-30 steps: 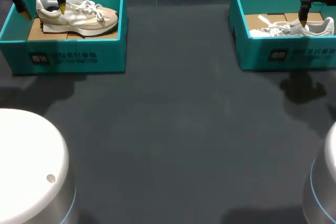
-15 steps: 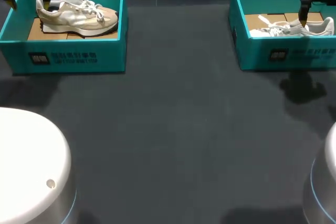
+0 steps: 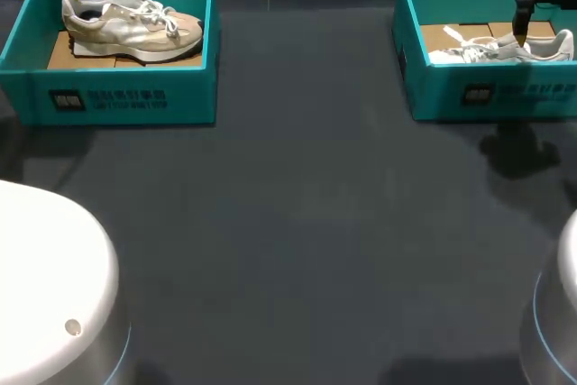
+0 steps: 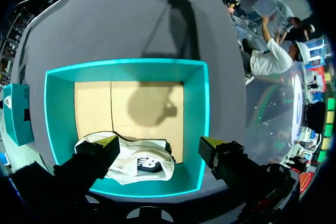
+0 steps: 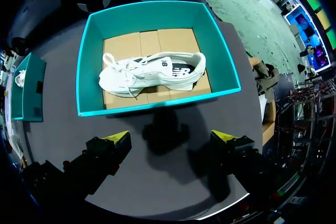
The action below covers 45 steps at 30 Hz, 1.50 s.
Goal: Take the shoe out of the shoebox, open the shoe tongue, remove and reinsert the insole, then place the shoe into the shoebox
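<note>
Left gripper (image 4: 157, 145) hangs wide open above the box (image 4: 195, 108), over the heel of the shoe (image 4: 131, 165), seemingly set to lift it. Right gripper (image 5: 172, 137), also wide, waits well clear of that box.

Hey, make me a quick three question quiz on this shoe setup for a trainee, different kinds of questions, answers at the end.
1. True or false: the left teal cardboard shoebox holds a cream laced sneaker.
2. What lies in the right teal cardboard shoebox? A) a white laced sneaker B) only a loose insole C) only bare cardboard
3. Fill in: the left tool and the right tool are both ____, holding nothing.
Key: 1 true; 2 A; 3 open.
</note>
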Each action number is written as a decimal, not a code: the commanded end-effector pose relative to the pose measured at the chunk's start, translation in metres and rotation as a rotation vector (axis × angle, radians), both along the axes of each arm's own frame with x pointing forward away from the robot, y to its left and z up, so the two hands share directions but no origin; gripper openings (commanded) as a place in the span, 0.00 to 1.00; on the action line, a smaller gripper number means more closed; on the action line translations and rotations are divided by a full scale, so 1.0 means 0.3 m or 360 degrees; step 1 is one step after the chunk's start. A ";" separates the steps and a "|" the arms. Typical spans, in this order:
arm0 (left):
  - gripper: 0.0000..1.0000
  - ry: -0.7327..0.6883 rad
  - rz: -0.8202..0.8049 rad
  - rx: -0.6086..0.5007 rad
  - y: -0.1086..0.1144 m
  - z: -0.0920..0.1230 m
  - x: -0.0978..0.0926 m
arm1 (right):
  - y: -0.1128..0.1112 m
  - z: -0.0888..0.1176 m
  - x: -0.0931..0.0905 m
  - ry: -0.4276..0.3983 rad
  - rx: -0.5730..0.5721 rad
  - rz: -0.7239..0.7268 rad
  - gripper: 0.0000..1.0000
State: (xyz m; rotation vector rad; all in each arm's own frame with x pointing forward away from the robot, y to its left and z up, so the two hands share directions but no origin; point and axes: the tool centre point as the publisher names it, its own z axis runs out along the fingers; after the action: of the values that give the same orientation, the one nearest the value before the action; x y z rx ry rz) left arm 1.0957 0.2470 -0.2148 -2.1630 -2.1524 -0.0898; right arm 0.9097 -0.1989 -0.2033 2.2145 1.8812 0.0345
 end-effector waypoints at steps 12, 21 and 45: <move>1.00 0.0069 -0.0055 -0.0010 0.121 -0.129 0.306 | 0.000 -0.001 -0.001 -0.0001 -0.0001 0.0000 1.00; 1.00 0.0033 -0.0077 -0.0010 0.116 -0.206 0.400 | 0.000 -0.001 -0.001 -0.0001 -0.0001 0.0000 1.00; 0.87 0.0114 -0.0109 0.0017 0.104 -0.366 0.408 | 0.000 -0.001 -0.001 -0.0001 -0.0001 0.0000 1.00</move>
State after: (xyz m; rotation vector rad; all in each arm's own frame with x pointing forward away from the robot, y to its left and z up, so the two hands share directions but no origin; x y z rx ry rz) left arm 1.2086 0.2764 -0.3206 -2.2129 -2.0501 -0.0618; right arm 0.9097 -0.1990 -0.2033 2.2150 1.8810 0.0347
